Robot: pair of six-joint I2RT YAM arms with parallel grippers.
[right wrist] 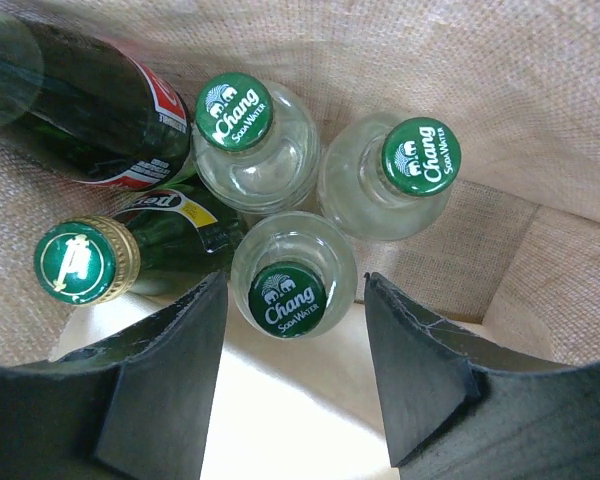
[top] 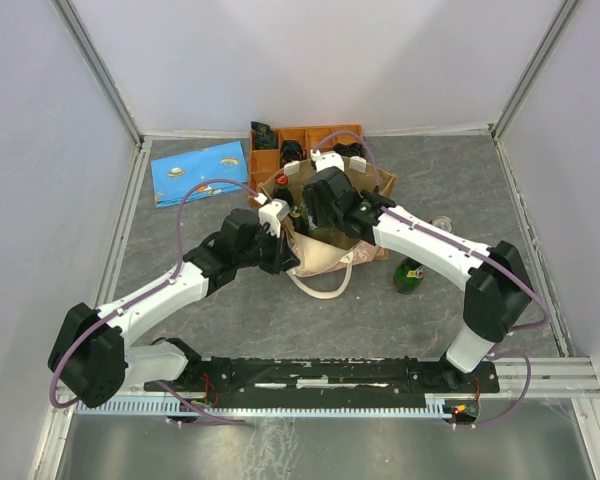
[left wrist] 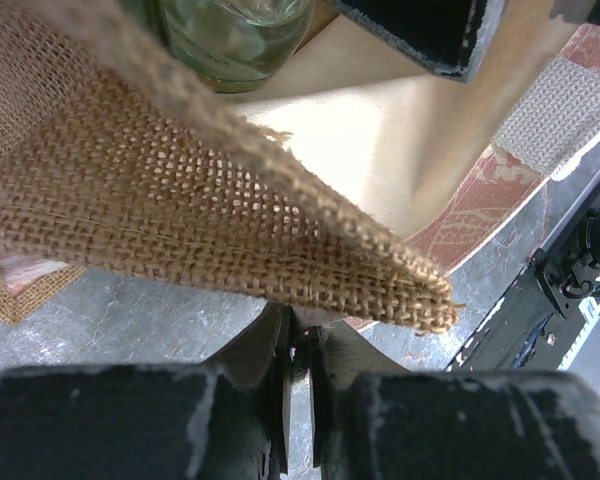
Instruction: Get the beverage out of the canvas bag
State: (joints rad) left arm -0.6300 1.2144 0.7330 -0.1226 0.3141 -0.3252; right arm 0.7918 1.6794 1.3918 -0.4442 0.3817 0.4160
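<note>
The tan canvas bag (top: 325,262) stands mid-table with its mouth open. My left gripper (top: 277,238) is at its near-left rim; in the left wrist view its jaws (left wrist: 300,335) are shut on the burlap edge (left wrist: 200,210). My right gripper (top: 325,205) is over the bag's mouth, open (right wrist: 295,290). Its fingers (right wrist: 170,350) straddle, without touching, the nearest clear soda-water bottle with a green cap (right wrist: 288,298). Two more clear bottles (right wrist: 235,112) (right wrist: 420,155) stand behind it. A green bottle with a gold-rimmed cap (right wrist: 75,262) and a dark green bottle (right wrist: 90,100) lean at the left.
An orange compartmented tray (top: 280,160) sits behind the bag, and a blue patterned cloth (top: 200,172) lies at the back left. A green bottle (top: 410,277) and a clear bottle (top: 442,223) stand on the table right of the bag. White walls enclose the table.
</note>
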